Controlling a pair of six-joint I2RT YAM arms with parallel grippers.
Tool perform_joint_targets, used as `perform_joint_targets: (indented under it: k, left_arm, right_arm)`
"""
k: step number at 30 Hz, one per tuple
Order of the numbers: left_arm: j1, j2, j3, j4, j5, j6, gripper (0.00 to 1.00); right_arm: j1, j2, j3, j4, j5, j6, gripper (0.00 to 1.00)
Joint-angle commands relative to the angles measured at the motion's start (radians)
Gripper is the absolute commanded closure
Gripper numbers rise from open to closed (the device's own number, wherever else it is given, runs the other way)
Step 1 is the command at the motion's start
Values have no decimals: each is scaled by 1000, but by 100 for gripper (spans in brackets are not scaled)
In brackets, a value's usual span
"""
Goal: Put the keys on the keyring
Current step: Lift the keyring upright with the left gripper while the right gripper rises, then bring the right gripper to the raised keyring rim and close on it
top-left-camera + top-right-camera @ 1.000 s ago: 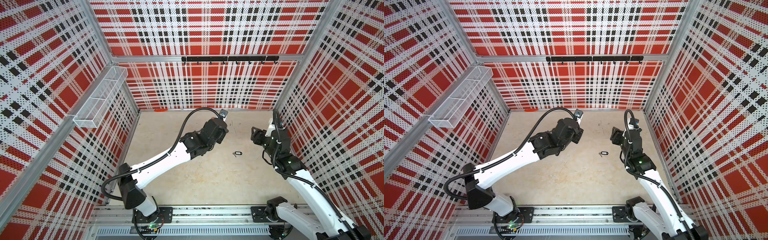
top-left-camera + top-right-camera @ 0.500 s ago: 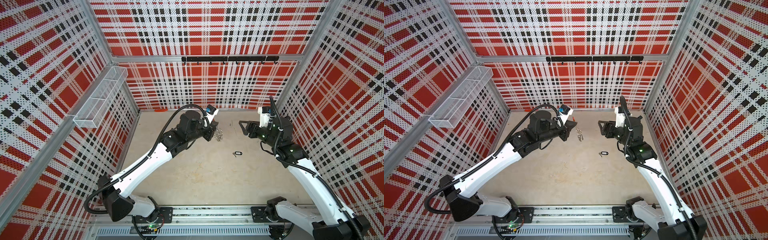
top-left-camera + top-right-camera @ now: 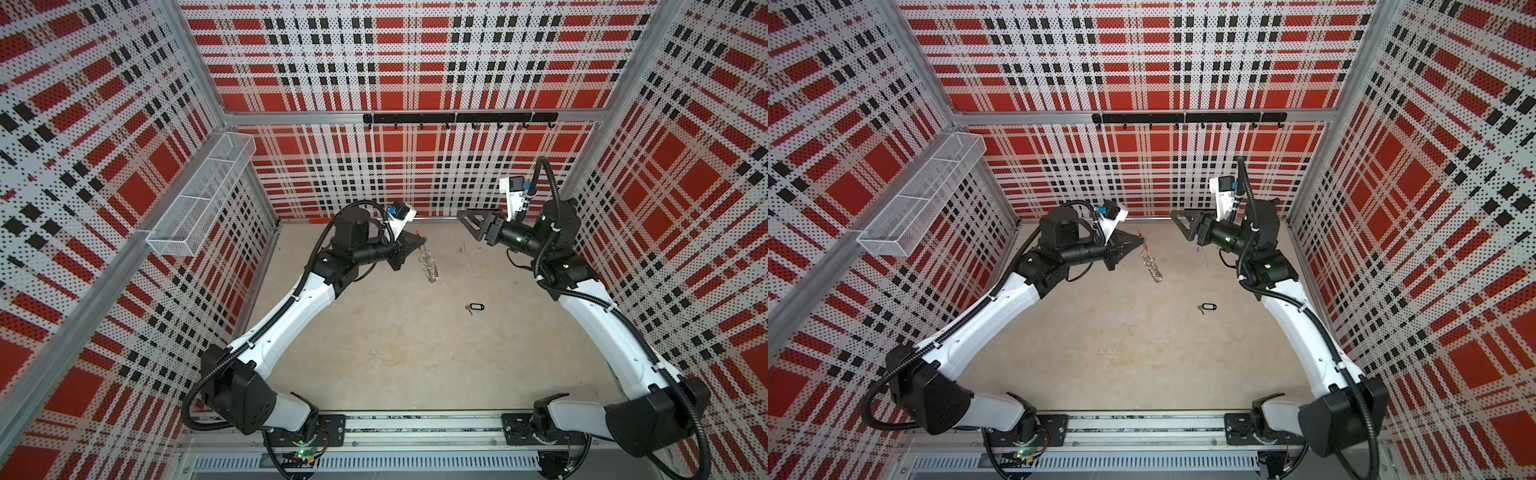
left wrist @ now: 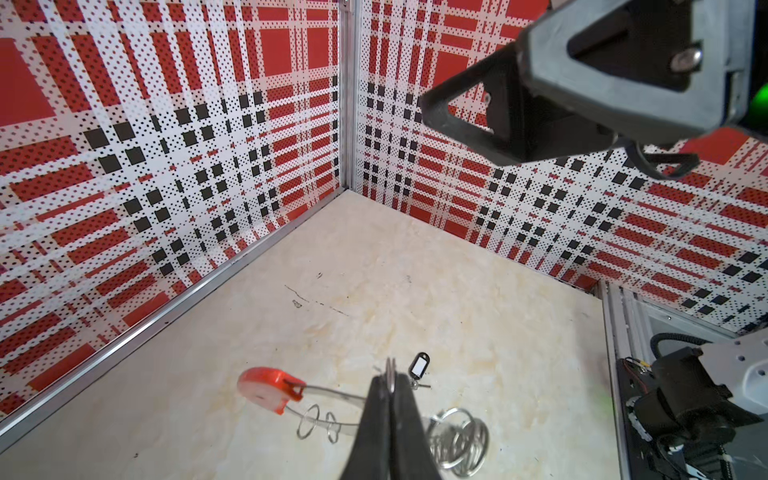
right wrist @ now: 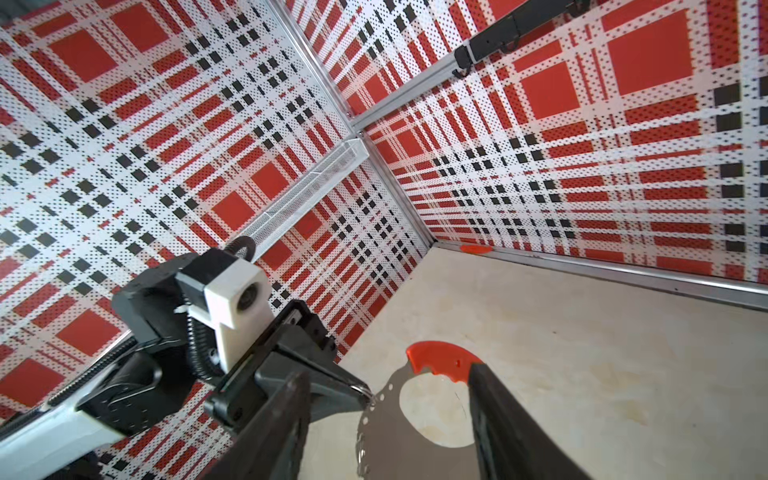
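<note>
On the left, left end effector (image 3: pixel 420 241): arm stretched toward the back wall (image 3: pixel 415 166), wrist level, clenched on the keyring (image 3: pixel 429 264), which hung edge-down above the table (image 3: pixel 395 353).
Centre, keys (image 3: pixel 476 308): lay flat on the table, well apart from the keyring.
On the right, right end effector (image 3: pixel 469 226): elbow raised, wrist level, pointed at the left one, jaws parted, grasping nothing.

My arms (image 3: pixel 282 320) are white with black joints, my jaws black. The walls (image 3: pixel 415 62) wear a red, white and black plaid, dotted all over. The worktop (image 3: pixel 415 353) is mottled cream. The keyring (image 5: pixel 380 424) is grey with a red segment, its rings (image 4: pixel 457 442) silver; the keys (image 4: pixel 419 365) carry a black tag, white-windowed.
</note>
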Motion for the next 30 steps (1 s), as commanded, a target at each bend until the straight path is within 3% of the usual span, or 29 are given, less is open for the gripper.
perform_joint_targets:
  k: [1,4,7,11,13,16,19,27,30]
  left_arm:
    - [58,39,52,83,119,39,100]
    - [103,78,57,140,191,11,100]
    - [133,117,61,187,249,-17,100]
    - [157,167,118,189,348,-58,100]
    - [157,189,147,173,365,-48,100]
    - [161,229,211,91,367,-1,100]
    - [171,270,257,80,393,-28,100]
    - [162,311,228,441,412,-326,100]
    - [157,329,232,535,440,-400,100]
  right_arm:
    - [-15,53,39,97,-32,61,38]
    - [-16,100,76,53,117,15,36]
    - [-25,158,165,-16,153,-44,32]
    - [-43,300,363,-131,-34,-44,35]
    - [-42,370,431,-175,-123,-59,41]
    - [-42,380,367,-51,-185,-12,52]
    - [-42,386,315,57,-209,23,52]
    - [-38,433,340,89,-210,-1,54]
    - [-38,462,363,126,-261,3,57]
